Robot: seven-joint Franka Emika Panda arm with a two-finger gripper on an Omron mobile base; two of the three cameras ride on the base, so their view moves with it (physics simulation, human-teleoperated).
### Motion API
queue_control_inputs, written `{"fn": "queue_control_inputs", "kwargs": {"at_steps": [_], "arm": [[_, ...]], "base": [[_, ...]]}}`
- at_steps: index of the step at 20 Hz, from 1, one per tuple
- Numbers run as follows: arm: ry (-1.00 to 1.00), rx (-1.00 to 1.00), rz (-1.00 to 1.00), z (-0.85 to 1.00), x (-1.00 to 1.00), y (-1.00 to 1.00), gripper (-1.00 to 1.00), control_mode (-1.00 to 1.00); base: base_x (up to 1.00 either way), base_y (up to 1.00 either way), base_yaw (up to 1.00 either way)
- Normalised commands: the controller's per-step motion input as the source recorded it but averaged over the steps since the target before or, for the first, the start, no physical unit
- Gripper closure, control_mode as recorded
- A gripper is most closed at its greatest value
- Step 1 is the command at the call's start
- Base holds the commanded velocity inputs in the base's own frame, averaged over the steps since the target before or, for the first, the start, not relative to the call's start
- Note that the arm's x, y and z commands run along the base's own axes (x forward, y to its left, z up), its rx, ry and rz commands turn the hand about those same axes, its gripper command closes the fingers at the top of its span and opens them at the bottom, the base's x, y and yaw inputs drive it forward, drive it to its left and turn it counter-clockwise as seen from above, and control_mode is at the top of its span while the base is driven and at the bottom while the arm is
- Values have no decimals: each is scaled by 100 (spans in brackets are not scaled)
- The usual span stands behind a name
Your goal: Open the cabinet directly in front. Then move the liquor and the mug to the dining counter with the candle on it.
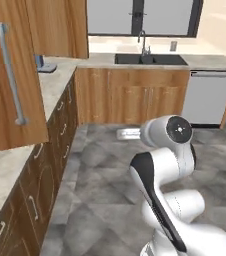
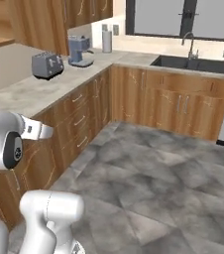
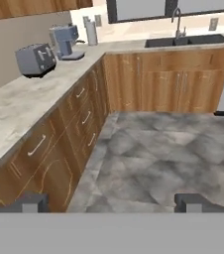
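1. In the corner of a wood-fronted kitchen, the robot's two-finger pincer (image 3: 112, 202) hangs over the grey stone-tile floor (image 3: 158, 154), its two dark finger tips set wide apart and holding nothing.

2. Up and to the left of the pincer runs the long pale marble wall counter (image 3: 20, 119), with wooden drawer fronts and short silver handles beneath it; the grey metal toaster (image 3: 35, 59) and the blue-grey coffee machine (image 3: 65, 41) stand on it farther along, well apart from the fingers.

3. Straight ahead of the pincer, across the bare floor, the dark sink with its curved silver tap (image 3: 177, 22) sits below the window, a fitted spot the task gives no reason to touch.

4. The medium-brown wooden cabinet door (image 1: 7, 75) with a long vertical silver bar handle (image 1: 10, 72) fills the near left of the left base view, above the counter and to the arm's left. It appears swung out toward the camera, so the opening step looks done, though that is a judgement.

5. The liquor and the mug cannot be made out from here; whether they stand inside that cabinet cannot be told.

6. With open fingers aimed at floor, not shelf, the arm seems between steps, likely needing to turn toward the cabinet.
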Motion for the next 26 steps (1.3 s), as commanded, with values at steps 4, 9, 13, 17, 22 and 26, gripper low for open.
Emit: {"fn": "queue_control_inputs", "kwargs": {"at_steps": [4, 9, 13, 17, 22, 26], "arm": [[0, 0, 0, 0, 0, 0, -100, 100], [0, 0, 0, 0, 0, 0, -100, 100], [0, 0, 0, 0, 0, 0, -100, 100], [0, 0, 0, 0, 0, 0, -100, 100], [0, 0, 0, 0, 0, 0, -100, 100], [0, 0, 0, 0, 0, 0, -100, 100]], "base": [[100, -100, 6], [100, -77, 35], [38, -4, 84], [0, 7, 96], [2, 5, 94], [19, -20, 74]]}}
